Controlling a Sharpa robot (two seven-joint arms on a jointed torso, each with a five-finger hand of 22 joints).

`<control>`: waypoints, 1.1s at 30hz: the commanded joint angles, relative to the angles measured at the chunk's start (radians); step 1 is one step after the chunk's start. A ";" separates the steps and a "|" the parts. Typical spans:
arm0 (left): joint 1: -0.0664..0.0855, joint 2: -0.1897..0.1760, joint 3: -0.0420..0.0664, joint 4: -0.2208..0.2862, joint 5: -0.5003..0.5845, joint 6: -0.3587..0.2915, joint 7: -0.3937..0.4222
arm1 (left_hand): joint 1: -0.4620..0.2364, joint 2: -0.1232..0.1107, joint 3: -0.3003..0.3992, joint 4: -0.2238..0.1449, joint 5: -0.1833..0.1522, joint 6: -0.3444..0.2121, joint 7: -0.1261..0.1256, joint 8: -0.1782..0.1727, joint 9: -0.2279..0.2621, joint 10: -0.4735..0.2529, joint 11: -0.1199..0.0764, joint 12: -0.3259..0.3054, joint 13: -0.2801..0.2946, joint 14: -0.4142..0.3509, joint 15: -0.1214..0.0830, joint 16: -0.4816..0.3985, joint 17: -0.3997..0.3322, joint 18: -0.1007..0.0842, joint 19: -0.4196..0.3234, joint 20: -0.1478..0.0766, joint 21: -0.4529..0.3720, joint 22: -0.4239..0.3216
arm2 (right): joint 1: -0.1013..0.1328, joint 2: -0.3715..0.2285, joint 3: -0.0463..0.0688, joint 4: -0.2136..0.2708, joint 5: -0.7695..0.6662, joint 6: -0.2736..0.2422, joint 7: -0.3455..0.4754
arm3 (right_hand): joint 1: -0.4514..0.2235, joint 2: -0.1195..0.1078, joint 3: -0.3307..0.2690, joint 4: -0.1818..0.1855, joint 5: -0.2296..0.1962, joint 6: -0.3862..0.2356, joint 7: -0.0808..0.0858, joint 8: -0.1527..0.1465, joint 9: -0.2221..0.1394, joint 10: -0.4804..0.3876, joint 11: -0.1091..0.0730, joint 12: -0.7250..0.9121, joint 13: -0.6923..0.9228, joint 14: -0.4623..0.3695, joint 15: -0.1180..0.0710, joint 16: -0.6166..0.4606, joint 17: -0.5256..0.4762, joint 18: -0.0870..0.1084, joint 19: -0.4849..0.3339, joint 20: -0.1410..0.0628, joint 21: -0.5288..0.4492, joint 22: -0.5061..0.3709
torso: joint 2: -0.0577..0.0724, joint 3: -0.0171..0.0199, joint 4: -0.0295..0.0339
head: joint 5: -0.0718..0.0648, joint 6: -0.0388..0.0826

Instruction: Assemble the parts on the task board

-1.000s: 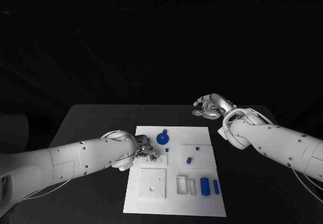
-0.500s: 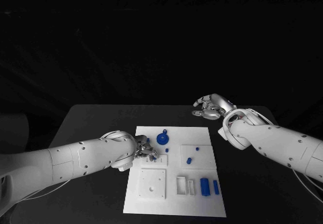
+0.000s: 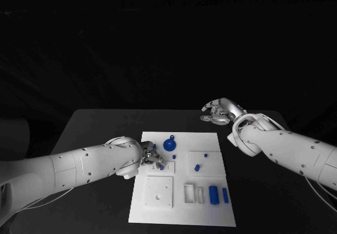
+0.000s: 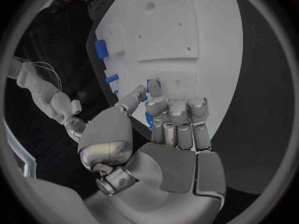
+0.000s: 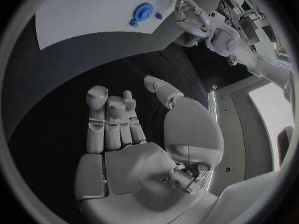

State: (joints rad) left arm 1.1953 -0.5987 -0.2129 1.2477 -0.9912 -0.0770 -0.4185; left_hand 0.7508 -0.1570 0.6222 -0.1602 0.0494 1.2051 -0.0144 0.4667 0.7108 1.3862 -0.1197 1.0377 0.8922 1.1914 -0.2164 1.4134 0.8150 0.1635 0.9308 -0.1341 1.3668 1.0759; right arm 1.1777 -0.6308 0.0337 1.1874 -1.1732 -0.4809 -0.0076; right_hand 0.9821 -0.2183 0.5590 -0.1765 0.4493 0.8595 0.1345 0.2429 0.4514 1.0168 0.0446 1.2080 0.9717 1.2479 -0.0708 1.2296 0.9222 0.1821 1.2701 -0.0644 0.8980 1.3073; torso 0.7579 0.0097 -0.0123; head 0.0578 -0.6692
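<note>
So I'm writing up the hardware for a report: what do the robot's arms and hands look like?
Both arms have smooth, glossy white rounded shells dotted with small dark screws. A thin pale cable hangs under the left arm; another trails below the right arm. The left hand and right hand are silver metal with segmented fingers, grey palm pads and rounded polished thumb bases.

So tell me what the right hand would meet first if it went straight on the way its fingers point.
Probably the bare black table; the right hand hangs with fingers apart, holding nothing, aimed toward the task board, which lies farther along that line. Depth is unclear.
</note>
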 commanded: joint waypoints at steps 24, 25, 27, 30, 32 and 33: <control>0.000 -0.008 0.001 0.007 0.019 -0.009 0.021 | -0.005 -0.036 0.004 0.040 -0.001 -0.007 0.002 -0.005 0.002 -0.009 0.000 -0.002 0.002 -0.007 -0.004 -0.003 -0.001 -0.008 -0.007 -0.135 0.011 -0.009 | -0.004 0.000 0.000 -0.001 -0.005 0.012 0.005 | -0.006 0.004 -0.003 -0.004 0.005 -0.021 0.024 0.002 -0.002 -0.005 -0.001 0.005 -0.002 0.004 0.004 0.002 -0.001 0.080 -0.001 -0.009 -0.006 0.015 | 0.000 0.0013 -0.0008 | 0.000 0.002; 0.000 -0.010 0.001 0.010 0.019 -0.010 0.022 | -0.008 -0.047 0.007 0.048 -0.001 -0.008 0.002 -0.005 0.002 -0.009 0.000 -0.003 0.001 -0.008 -0.003 -0.004 -0.001 -0.008 -0.008 -0.135 0.011 -0.010 | -0.004 0.000 0.000 -0.001 -0.005 0.012 0.005 | -0.007 0.004 -0.003 -0.004 0.005 -0.021 0.024 0.001 -0.002 -0.005 -0.001 0.005 -0.002 0.004 0.004 0.002 -0.001 0.080 -0.001 -0.009 -0.006 0.015 | 0.000 0.0011 -0.0007 | 0.000 0.002; 0.000 -0.016 0.003 0.016 0.019 -0.012 0.025 | -0.012 -0.077 0.018 0.073 -0.001 -0.010 0.003 -0.006 0.003 -0.012 0.001 -0.004 0.001 -0.010 -0.003 -0.005 -0.002 -0.008 -0.008 -0.135 0.012 -0.014 | -0.004 0.000 0.000 -0.001 -0.005 0.012 0.006 | -0.007 0.004 -0.004 -0.003 0.005 -0.021 0.024 0.001 -0.002 -0.005 -0.001 0.005 -0.003 0.004 0.004 0.002 -0.001 0.080 -0.001 -0.009 -0.006 0.015 | 0.000 0.0013 -0.0004 | 0.000 0.003; 0.000 -0.029 0.018 0.029 0.019 -0.020 0.033 | -0.020 -0.111 0.025 0.107 -0.002 -0.040 0.013 -0.018 0.002 -0.041 0.010 -0.021 -0.003 -0.035 0.005 -0.020 -0.007 -0.011 -0.025 -0.132 0.004 -0.022 | -0.005 -0.003 0.000 -0.002 -0.004 0.012 0.006 | -0.009 0.003 -0.005 -0.003 0.005 -0.022 0.024 0.001 -0.002 -0.006 0.000 0.005 -0.003 0.004 0.004 0.001 -0.001 0.080 -0.001 -0.009 -0.006 0.015 | 0.000 0.0011 0.0003 | -0.002 0.004; 0.000 -0.046 0.030 0.050 0.018 -0.028 0.035 | -0.020 -0.116 0.018 0.111 -0.001 -0.083 0.025 -0.037 -0.004 -0.071 0.020 -0.033 -0.006 -0.059 0.014 -0.032 -0.011 -0.017 -0.047 -0.126 -0.004 -0.027 | -0.005 -0.005 0.000 -0.002 -0.004 0.011 0.006 | -0.011 0.003 -0.006 -0.002 0.005 -0.022 0.024 0.001 -0.002 -0.006 0.000 0.005 -0.003 0.004 0.004 0.001 -0.001 0.080 -0.001 -0.009 -0.006 0.015 | 0.000 0.0011 0.0007 | -0.002 0.005; 0.000 -0.052 0.034 0.056 0.016 -0.026 0.035 | -0.018 -0.117 0.016 0.110 -0.001 -0.104 0.031 -0.047 -0.008 -0.086 0.026 -0.042 -0.010 -0.072 0.021 -0.040 -0.015 -0.020 -0.058 -0.123 -0.009 -0.029 | -0.005 -0.006 0.000 -0.002 -0.004 0.011 0.006 | -0.011 0.003 -0.006 -0.002 0.005 -0.022 0.024 0.001 -0.003 -0.006 0.000 0.005 -0.003 0.004 0.004 0.001 -0.001 0.080 -0.001 -0.009 -0.006 0.015 | -0.001 0.0009 0.0010 | -0.002 0.005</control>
State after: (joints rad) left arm 1.1956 -0.6467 -0.1800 1.2933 -0.9793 -0.0877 -0.4039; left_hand 0.7305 -0.2652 0.6422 -0.0525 0.0494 1.1136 0.0117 0.4248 0.7052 1.3080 -0.0967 1.0004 0.8842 1.1264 -0.1979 1.3773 0.8017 0.1618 0.8790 -0.1191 1.3618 1.0479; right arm 1.1737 -0.6361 0.0337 1.1854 -1.1732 -0.4792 -0.0077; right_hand 0.9821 -0.2183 0.5590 -0.1765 0.4493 0.8573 0.1328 0.2429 0.4497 1.0168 0.0446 1.2079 0.9697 1.2479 -0.0707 1.2295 0.9222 0.1821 1.2682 -0.0697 0.8980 1.3079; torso 0.7579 0.0109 -0.0124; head 0.0562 -0.6648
